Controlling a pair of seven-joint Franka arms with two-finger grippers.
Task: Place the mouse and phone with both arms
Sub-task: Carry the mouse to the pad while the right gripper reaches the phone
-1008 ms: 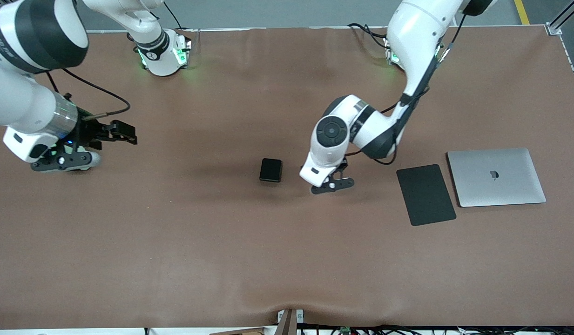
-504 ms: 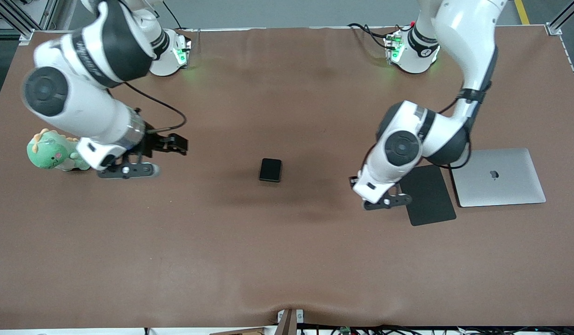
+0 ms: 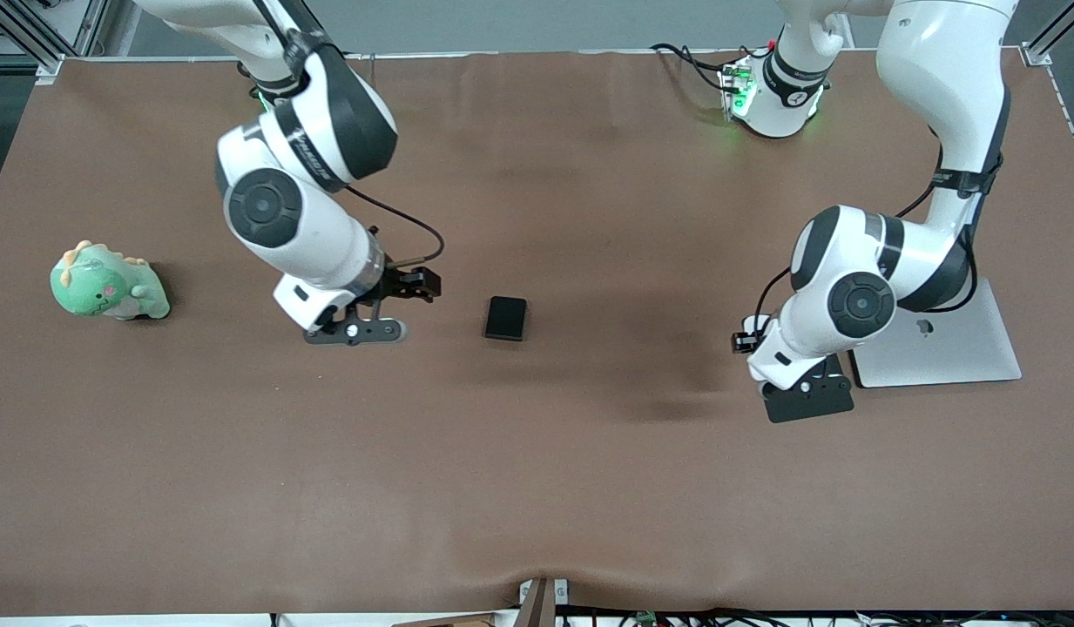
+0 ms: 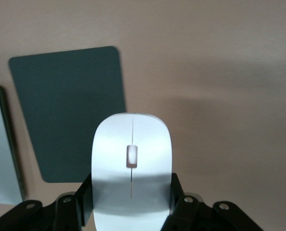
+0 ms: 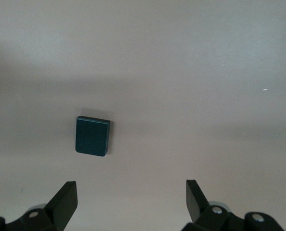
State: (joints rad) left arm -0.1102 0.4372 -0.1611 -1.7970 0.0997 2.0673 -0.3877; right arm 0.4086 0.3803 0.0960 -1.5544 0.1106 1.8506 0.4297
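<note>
1. Overall, the front view shows the phone (image 3: 506,318), a small black slab with rounded corners, lying flat on the brown counter (image 3: 537,488) just left of the frame's centre. The right gripper (image 3: 355,332) hangs over the counter beside the phone, toward the right arm's end. The left gripper (image 3: 807,387), at the frame's right, is over the black mat (image 3: 817,406), which lies beside the silver laptop (image 3: 946,357). A green plush toy (image 3: 108,283) sits at the far left, well apart from everything.

2. In the left wrist view, the left gripper (image 4: 131,204) is clamped on the mouse (image 4: 131,163), a glossy white oval with a thin centre line and a small wheel. The mat (image 4: 68,115) fills the upper left. The shell looks slick, so I judge it could slip or twist if released while up in the air, landing off the mat.

3. In the right wrist view, the right gripper (image 5: 131,199) has its fingers spread wide and empty, with the phone (image 5: 92,135) left of centre. Descending off-centre like this could nudge the thin phone instead of straddling it.
</note>
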